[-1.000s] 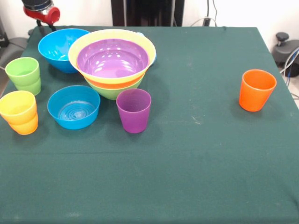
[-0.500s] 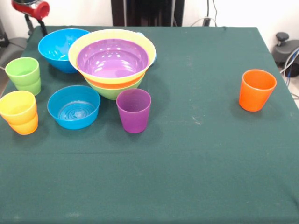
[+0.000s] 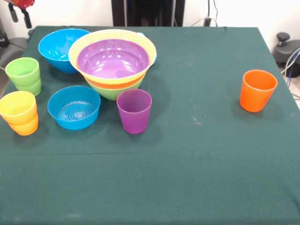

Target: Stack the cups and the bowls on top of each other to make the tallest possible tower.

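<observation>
Your gripper (image 3: 20,15) hangs empty, fingers parted, at the upper left corner, while the tower (image 3: 112,63) sits upper left of centre on the green surface (image 3: 187,154).

You can see only one change: the gripper (image 3: 20,15) has gone up and off toward the top left corner of the front view. A second ago its red and black body hung just above the far rim of the big blue bowl (image 3: 60,48), close behind it. Half a second ago it had already risen and slid left, its red part at the upper edge. Now only a sliver of red shows at the very top edge, with two dark fingers (image 3: 27,19) hanging below it, left of the bowl and clear of its rim, beyond the corner of the worktop (image 3: 197,154).
</observation>
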Controlling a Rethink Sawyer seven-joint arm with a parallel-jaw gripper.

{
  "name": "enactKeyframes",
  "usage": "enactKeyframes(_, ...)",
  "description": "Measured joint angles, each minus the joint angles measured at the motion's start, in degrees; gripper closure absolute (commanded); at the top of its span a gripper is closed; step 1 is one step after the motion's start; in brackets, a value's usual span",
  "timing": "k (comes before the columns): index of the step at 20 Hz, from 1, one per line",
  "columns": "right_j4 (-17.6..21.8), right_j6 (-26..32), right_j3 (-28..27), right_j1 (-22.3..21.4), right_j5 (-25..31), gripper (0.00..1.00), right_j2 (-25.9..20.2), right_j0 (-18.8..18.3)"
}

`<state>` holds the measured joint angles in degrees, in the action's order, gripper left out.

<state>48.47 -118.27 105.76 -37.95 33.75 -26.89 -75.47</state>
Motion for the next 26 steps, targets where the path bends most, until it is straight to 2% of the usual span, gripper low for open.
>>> enactKeyframes(9,-0.19,0.00,0.61,-1.08,0.00,0.00,-0.35,0.93)
enactKeyframes(26,-0.20,0.00,2.56,-1.05,0.00,0.00,-0.36,5.38)
